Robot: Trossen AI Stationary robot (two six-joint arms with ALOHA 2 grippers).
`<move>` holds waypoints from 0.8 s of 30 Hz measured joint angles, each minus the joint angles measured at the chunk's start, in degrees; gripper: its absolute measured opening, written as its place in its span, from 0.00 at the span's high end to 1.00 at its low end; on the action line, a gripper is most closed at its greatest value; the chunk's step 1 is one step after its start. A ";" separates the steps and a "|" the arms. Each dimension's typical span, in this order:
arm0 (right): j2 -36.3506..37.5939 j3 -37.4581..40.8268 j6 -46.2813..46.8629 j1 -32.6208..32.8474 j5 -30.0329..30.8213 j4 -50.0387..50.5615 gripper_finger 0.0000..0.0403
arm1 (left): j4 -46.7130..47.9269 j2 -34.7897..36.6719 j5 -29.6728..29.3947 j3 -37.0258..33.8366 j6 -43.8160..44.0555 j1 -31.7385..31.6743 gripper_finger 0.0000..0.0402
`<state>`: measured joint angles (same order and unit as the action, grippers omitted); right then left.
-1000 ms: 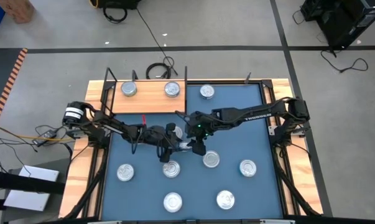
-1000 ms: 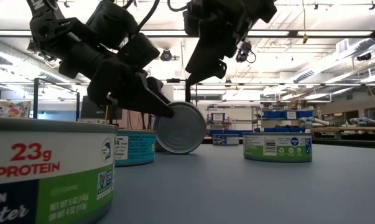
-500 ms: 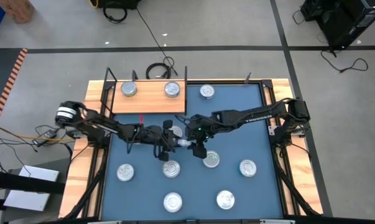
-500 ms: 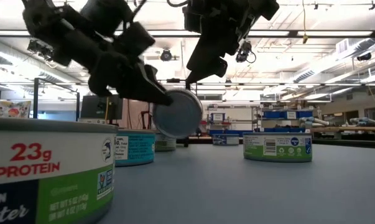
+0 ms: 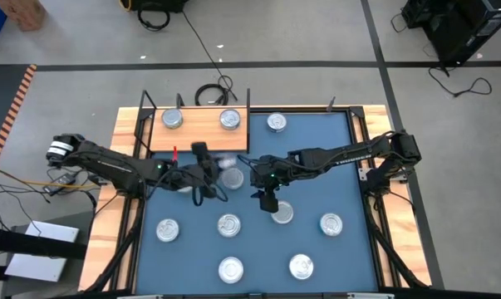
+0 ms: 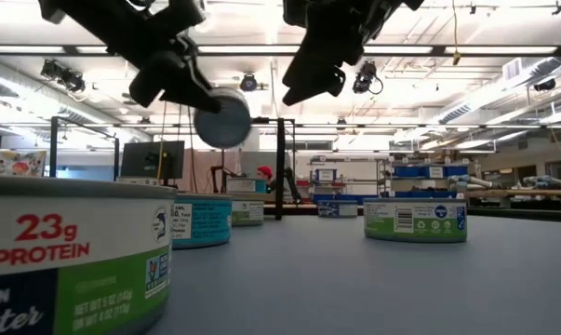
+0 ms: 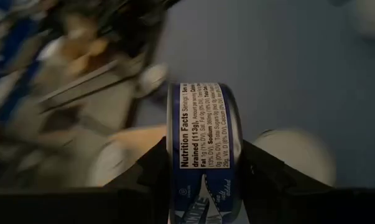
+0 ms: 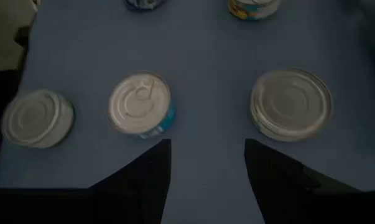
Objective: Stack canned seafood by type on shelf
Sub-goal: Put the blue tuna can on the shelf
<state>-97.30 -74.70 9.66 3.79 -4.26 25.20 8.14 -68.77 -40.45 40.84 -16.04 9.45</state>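
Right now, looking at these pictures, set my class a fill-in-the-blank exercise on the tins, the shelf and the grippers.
1. The left gripper holds one small round silver tin on its ____.
2. The light-brown wooden shelf carries ____ tins.
3. The right gripper hangs open and holds ____.

Missing words: edge; two; nothing

One tin is held on its edge above the mat, in the middle of the high view; its blue and white label shows nutrition text. Two tins lie flat on the wooden shelf in the upper left. One tin lies just right of the shelf. Six more tins lie flat, spread over the lower half.
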 joint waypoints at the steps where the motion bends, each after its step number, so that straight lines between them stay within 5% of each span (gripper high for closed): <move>1: 0.00 0.00 -0.35 0.00 0.66 0.00 0.48 | 2.10 0.23 -3.03 0.21 0.02 -0.02 0.63; 6: 0.00 0.00 -0.87 0.00 3.72 0.42 0.48 | 9.88 -0.17 -12.88 0.55 0.98 -1.63 0.63; 13: 0.00 0.00 -1.43 0.02 4.88 0.54 0.48 | 14.36 -2.41 -12.93 0.49 4.01 -9.47 0.63; 24: 0.00 0.00 -2.36 0.17 6.35 0.58 0.48 | 7.00 -8.20 -7.69 0.35 -5.10 -26.60 0.63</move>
<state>-97.30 -74.70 7.30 3.97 2.09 25.78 15.14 -76.97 -48.13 41.19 -21.14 -17.15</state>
